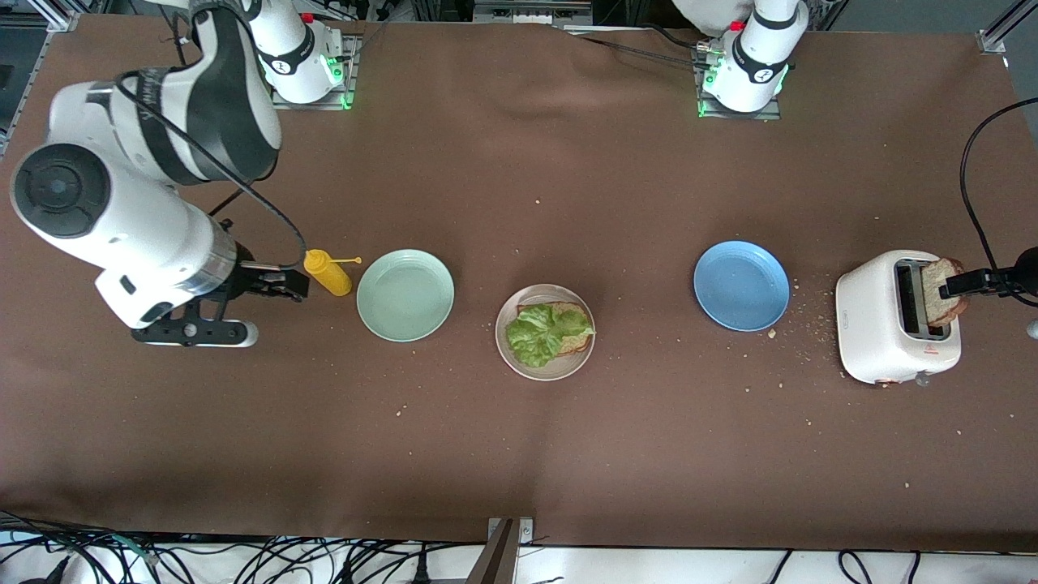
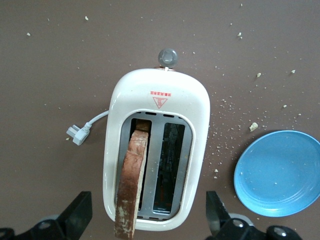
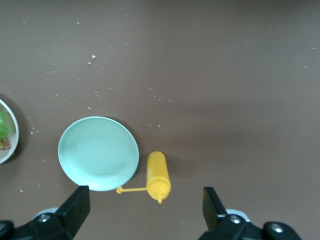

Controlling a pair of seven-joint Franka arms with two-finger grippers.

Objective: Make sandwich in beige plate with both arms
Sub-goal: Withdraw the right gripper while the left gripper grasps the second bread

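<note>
Lettuce (image 1: 545, 331) lies ruffled on a slice of bread (image 1: 571, 326) in the beige plate (image 1: 545, 332), which sits mid-table, a little nearer the front camera than the two plates flanking it. No top slice is on it yet.

Toward the left arm's end stands a white toaster (image 1: 898, 316), with a second slice (image 1: 941, 292) sticking up out of one slot, tilted. The left pincer (image 2: 149, 220) hangs over the toaster, its fingers (image 2: 77, 216) spread wide to either side of that slice and touching nothing that I can see; it holds nothing. A blue plate (image 1: 741, 285) lies between the toaster and the beige plate, with crumbs scattered on the brown table (image 1: 519, 454) around it. The toaster's plug (image 2: 76, 134) lies loose beside it.

Toward the right arm's end, the right pincer (image 3: 146, 212) is up over the table near a yellow bottle (image 1: 327, 272) standing upright, just beside a mint plate (image 1: 405, 294). Its fingers (image 3: 75, 210) are also wide apart and empty, clear of the bottle.
</note>
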